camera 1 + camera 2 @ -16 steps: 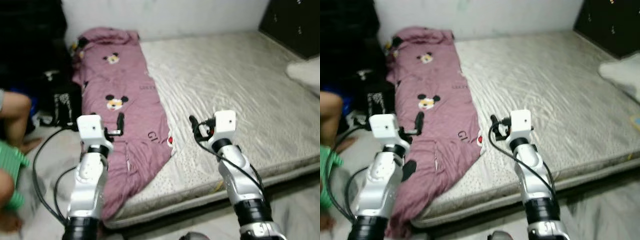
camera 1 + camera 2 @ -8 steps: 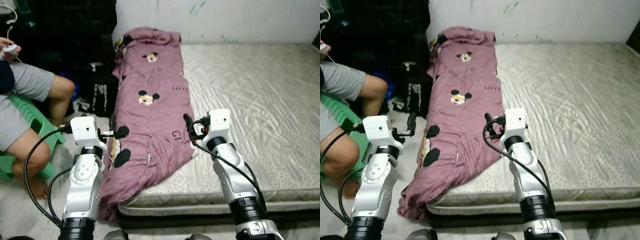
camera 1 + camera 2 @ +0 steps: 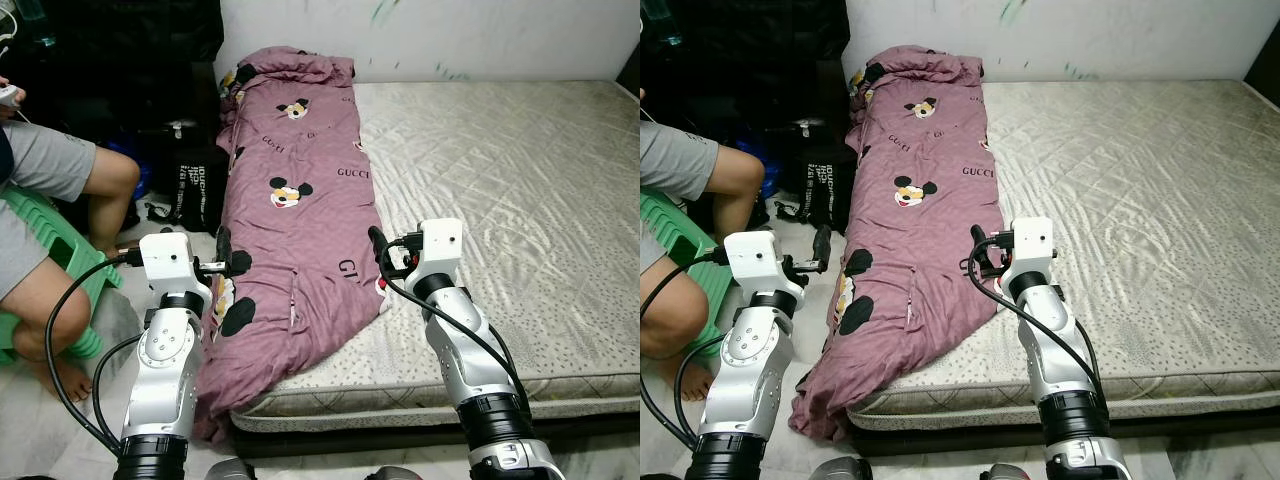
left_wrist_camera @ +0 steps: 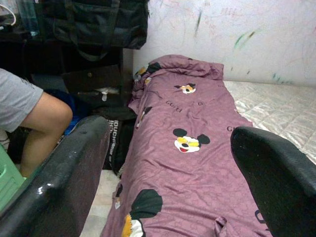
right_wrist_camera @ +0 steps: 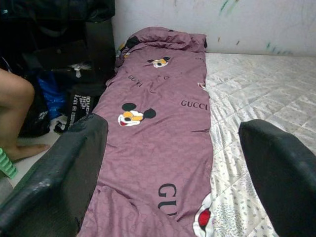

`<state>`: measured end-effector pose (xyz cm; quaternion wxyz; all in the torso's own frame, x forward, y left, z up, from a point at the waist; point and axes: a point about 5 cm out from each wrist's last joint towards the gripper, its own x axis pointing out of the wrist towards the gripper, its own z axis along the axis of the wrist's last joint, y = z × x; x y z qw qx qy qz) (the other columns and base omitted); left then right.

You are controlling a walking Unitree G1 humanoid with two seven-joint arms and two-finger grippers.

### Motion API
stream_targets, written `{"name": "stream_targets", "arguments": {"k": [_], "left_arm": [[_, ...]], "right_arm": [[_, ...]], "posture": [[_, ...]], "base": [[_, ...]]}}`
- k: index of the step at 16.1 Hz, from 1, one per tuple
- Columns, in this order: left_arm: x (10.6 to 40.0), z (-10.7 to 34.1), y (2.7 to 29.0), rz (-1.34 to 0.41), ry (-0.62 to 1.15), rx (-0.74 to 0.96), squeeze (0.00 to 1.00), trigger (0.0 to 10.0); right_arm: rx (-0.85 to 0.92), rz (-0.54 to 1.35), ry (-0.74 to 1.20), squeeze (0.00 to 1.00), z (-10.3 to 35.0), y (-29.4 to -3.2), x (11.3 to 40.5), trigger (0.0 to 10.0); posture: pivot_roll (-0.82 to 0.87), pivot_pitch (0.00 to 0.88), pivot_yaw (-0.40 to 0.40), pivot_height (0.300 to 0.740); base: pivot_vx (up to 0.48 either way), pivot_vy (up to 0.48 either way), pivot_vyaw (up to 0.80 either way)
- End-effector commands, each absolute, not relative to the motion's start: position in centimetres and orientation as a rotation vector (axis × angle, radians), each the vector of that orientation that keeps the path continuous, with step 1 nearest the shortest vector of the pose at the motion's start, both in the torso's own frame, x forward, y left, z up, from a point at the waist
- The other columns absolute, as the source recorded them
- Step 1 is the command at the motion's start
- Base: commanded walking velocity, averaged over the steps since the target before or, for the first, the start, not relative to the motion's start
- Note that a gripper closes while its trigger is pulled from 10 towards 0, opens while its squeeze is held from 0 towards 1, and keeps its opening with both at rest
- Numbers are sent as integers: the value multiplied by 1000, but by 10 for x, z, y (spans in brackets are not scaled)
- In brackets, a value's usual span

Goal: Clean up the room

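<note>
"GUCCI" reads clearly on the purple blanket (image 3: 295, 200), printed in dark capitals near its edge beside the bare mattress (image 3: 500, 190), about halfway down. The same word, smaller, sits higher up near the blanket's other edge. Lower down, toward the mattress's front edge, a larger print shows "GU" before a fold cuts off the rest. On the floor by the mattress's side edge, a black bag (image 3: 196, 190) carries white lettering, too small and blurred to read.
</note>
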<state>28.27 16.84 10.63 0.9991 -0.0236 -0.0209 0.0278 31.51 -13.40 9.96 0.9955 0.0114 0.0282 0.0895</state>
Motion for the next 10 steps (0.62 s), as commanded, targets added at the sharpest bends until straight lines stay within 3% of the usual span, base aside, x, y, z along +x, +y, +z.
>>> {"name": "stream_targets", "arguments": {"k": [1,10], "left_arm": [[282,108,169,45,-42,-46,0,10000],[282,107,167,39,-41,-45,0,10000]], "right_arm": [[33,170,51,0,101,-134,316,10000],[26,178,56,0,100,-134,316,10000]], "posture": [[-98,0,-10,703],[-98,0,-14,650]], "base": [[0,0,0],[0,0,0]]}}
